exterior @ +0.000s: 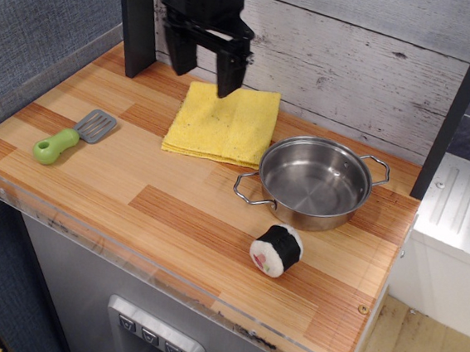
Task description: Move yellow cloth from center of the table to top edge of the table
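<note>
The tabletop (172,220), striped wood with a clear rim along its front, carries everything here. Behind it stands a whitewashed plank wall (371,56), which marks the top edge the task speaks of.

The cloth (221,125) lies flat and spread on the far part of the tabletop, its back edge close to the foot of the wall, its right corner just beside the pot (313,182). Nothing rests on it and nothing grips it. Judged from where it lies, the carrying step looks done: the cloth sits at the top edge, not in the middle.

The pincer (204,63) hangs above the cloth's back left corner, clear of the fabric, with its two black fingers spread wide apart and nothing between them. So the step in hand seems to be the release and lift-away, the tail end of the task.

The next move calls for little: a straight rise and retreat, keeping the fingers off the fuzzy pile so no corner is dragged back toward the centre. If the placement is thought too far forward, a fresh pinch at the back edge and a short push toward the wall would serve.

The sushi roll (276,250) near the front and the spatula (72,137) at the left lie well apart from the cloth, out of the way.
</note>
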You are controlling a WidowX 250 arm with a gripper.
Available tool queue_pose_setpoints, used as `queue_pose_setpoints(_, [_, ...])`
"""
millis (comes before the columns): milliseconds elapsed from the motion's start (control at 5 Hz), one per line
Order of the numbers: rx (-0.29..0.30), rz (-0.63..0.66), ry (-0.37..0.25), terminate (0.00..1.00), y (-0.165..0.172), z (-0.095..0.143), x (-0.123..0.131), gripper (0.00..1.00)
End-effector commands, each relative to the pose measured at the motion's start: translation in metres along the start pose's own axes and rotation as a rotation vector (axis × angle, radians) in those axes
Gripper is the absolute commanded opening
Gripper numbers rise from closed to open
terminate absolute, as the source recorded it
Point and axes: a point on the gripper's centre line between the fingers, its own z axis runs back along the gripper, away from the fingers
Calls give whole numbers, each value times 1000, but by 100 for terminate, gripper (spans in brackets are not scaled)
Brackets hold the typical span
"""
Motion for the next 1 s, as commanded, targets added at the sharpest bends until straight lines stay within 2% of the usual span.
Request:
queue_pose_setpoints(0, [-10,8,-32,0,-22,26,-39,100])
queue_pose_setpoints(400, [-29,92,-59,0,-23,24,-51,100])
queue_pose_setpoints(600, [-29,92,-59,0,-23,24,-51,100])
queue_pose_setpoints(800, [-29,92,-59,100,-23,24,-51,100])
